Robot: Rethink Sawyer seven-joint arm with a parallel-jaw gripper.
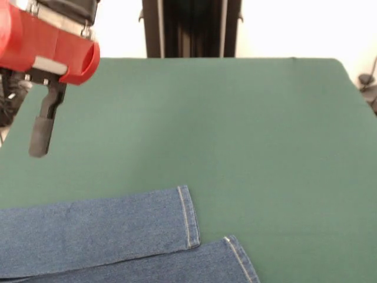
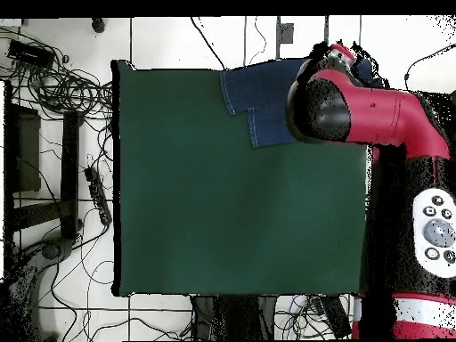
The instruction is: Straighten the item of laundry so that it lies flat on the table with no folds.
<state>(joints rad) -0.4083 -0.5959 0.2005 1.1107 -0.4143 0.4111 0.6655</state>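
Observation:
The blue denim jeans lie at the table's near left corner in the front view. Both leg hems point right and the waistband is out of frame. In the overhead view the jeans lie at the top edge of the green table, with two legs showing and the rest hidden under the red arm. My gripper hangs from the red arm housing at the upper left. It is above the table and apart from the jeans. The arm hides it in the overhead view.
The black pedestal stands at the table's far side. In the overhead view, cables and a black frame lie on the floor left of the table. The jeans lie close to the table's edge.

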